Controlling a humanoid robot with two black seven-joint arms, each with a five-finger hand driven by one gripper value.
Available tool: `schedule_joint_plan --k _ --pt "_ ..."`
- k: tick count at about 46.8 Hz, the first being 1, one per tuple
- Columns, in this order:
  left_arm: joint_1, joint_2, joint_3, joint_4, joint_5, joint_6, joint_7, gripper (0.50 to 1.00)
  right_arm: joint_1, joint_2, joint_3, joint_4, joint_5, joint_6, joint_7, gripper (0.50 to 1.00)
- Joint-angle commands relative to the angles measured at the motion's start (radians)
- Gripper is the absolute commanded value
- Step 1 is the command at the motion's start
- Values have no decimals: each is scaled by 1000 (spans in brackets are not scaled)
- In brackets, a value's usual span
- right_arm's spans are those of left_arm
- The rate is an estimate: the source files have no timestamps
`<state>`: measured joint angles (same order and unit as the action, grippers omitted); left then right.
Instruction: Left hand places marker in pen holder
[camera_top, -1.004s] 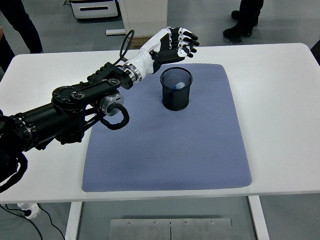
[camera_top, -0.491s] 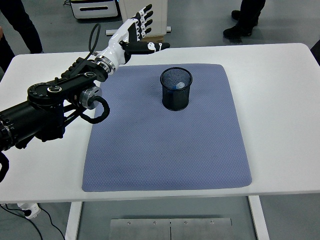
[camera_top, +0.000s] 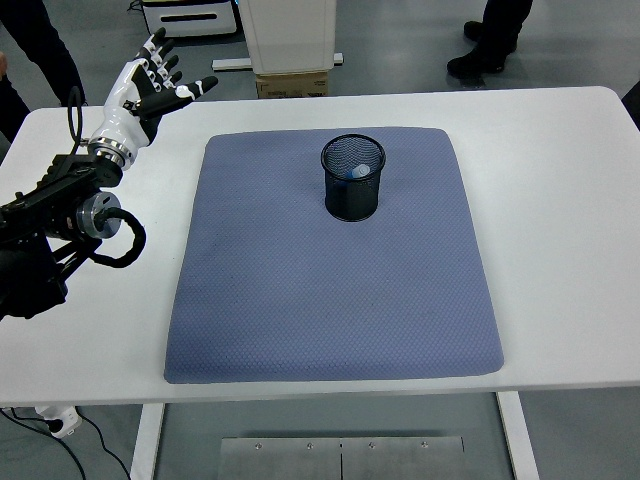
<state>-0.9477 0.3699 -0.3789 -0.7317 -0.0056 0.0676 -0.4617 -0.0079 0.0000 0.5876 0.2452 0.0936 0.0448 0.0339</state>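
1. My left hand (camera_top: 150, 82) is raised at the upper left of the frame, over the white table's (camera_top: 560, 180) left part; its fingers are spread wide and hold nothing.
2. The black mesh pen holder (camera_top: 352, 178) stands upper centre on the blue mat (camera_top: 330, 290), with the marker (camera_top: 358, 171) inside.
3. Bare mat lies open below the holder.
4. I can read no writing anywhere.

A white table (camera_top: 560, 200) with rounded corners fills most of the view, its near edge running along the bottom. A blue-grey textured mat (camera_top: 330, 290) lies flat on its middle, covering much of the top and leaving bare white margins on the left, the right and along the far edge. The mat's near corners are rounded and sit close to the table's front edge.
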Motion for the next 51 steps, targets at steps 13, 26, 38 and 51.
schedule_joint_plan --k 13,26,38,51 --pt "96 43 -23 0 -126 -94 0 1000 0 0 0 0 0 0 0 1000" --pt "161 35 -104 0 -143 -104 0 1000 0 0 0 0 0 1 0 1000" --pt "195 41 -107 0 -140 -107 -2 1000 2 0 0 2 -2 1 0 1000" --pt "198 57 -117 0 -139 -109 -2 1000 8 0 5 2 3 3 -2 1000"
